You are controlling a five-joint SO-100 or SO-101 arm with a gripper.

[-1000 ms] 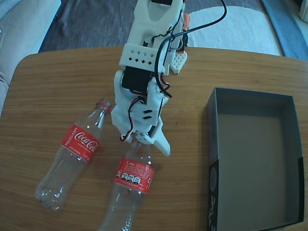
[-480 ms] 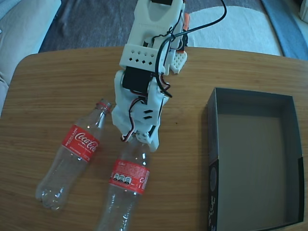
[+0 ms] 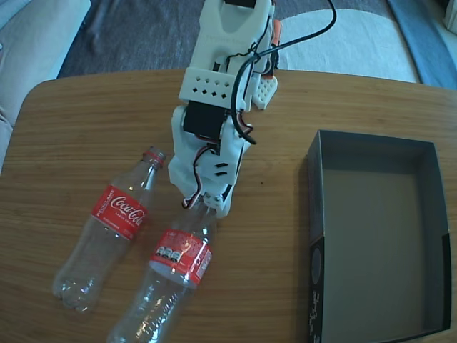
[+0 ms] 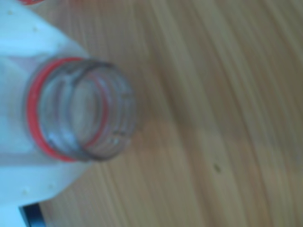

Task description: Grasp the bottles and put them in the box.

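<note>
Fixed view: jaws grip the neck of one Coca-Cola bottle (image 3: 171,275) on the table (image 3: 86,128); box (image 3: 318,207) lies well right.

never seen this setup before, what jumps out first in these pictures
The white arm's gripper sits at the neck of one clear cola bottle mid-table in the fixed view; the wrist view looks straight into its open mouth. A second bottle lies left, and the dark box stands empty at right.
</note>
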